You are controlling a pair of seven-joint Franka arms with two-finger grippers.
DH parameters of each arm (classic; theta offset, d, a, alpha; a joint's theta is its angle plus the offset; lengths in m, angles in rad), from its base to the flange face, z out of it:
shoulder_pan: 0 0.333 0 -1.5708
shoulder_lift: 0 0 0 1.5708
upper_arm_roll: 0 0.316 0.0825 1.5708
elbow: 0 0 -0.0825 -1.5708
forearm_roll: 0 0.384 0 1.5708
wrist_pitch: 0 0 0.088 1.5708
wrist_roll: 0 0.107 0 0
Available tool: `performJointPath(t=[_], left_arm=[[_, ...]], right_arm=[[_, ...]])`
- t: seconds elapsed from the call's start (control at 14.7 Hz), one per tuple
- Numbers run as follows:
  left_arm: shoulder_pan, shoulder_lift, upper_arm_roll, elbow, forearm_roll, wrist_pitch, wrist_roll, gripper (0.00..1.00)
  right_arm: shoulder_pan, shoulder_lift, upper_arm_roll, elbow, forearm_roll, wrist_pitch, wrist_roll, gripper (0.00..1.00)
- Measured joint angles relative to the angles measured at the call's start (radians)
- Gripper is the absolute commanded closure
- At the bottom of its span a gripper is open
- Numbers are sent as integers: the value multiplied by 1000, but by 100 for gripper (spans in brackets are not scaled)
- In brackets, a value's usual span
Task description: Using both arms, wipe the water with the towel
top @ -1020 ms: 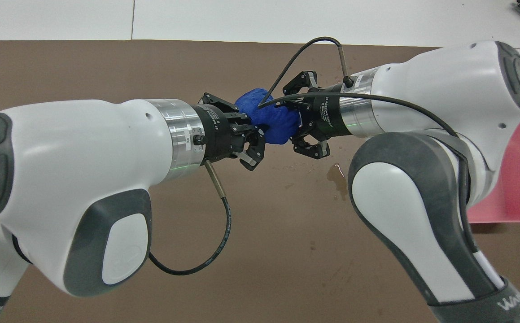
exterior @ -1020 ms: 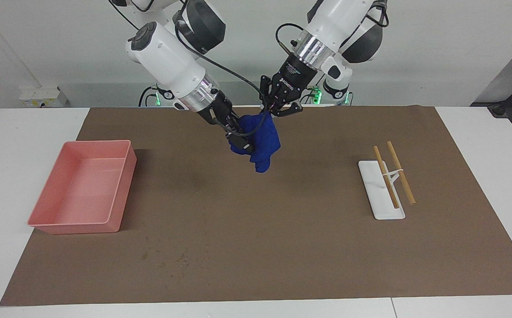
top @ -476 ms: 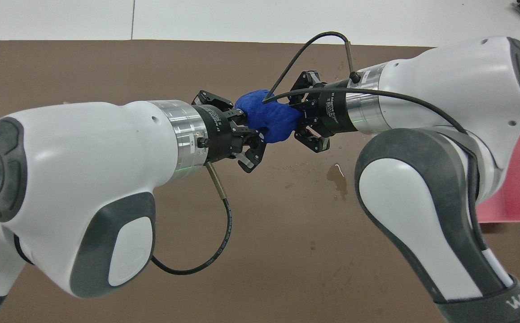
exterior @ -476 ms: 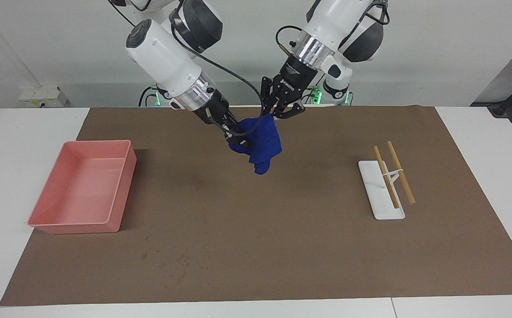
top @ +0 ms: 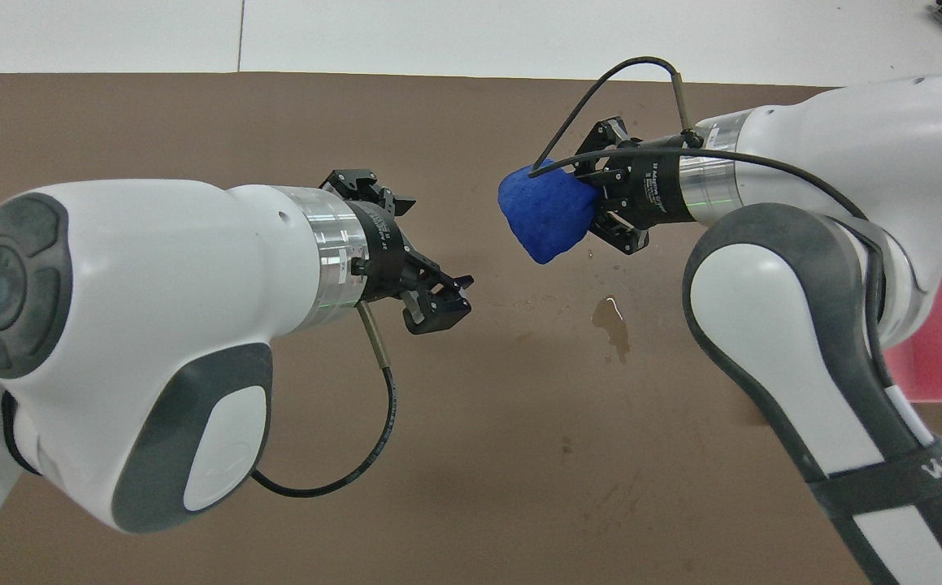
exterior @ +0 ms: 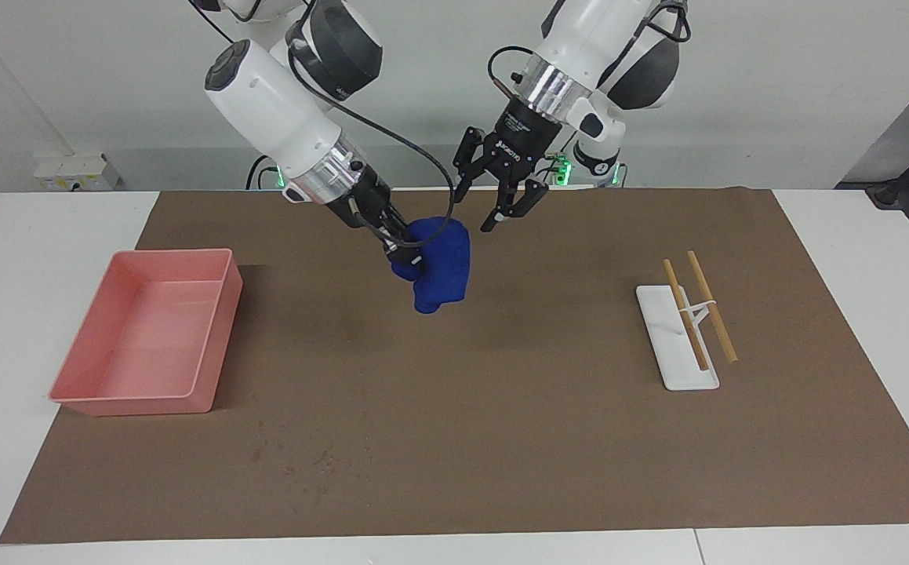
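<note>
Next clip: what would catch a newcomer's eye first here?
The deep-blue towel, bunched and hanging in the air from the right gripper over the middle of the brown mat. Beside it the left gripper hangs open and empty. On the mat below sits a small puddle, and a pink tray lies at the right arm's end.

Pale wall (exterior: 776, 94), possibly a socket (exterior: 70, 169).

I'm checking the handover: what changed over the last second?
The left gripper let go of the towel and drew back, open, toward the left arm's end. The right gripper closed on the towel and carried it toward the pink tray. The puddle, the tray and the wooden-barred rack with its white base stayed put.
</note>
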Motion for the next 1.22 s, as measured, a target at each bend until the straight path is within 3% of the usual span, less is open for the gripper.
performJointPath(t=[0.48, 0.88, 1.22], left_arm=[[191, -41, 17, 16, 43, -348, 429, 0], [351, -56, 20, 16, 133, -432, 873, 0], [465, -65, 20, 16, 142, -496, 1299, 0]], right_arm=[[-78, 72, -2, -185, 0, 234, -384, 100], [-109, 84, -3, -345, -7, 301, -611, 100], [-108, 39, 1, -468, -103, 301, -690, 100]])
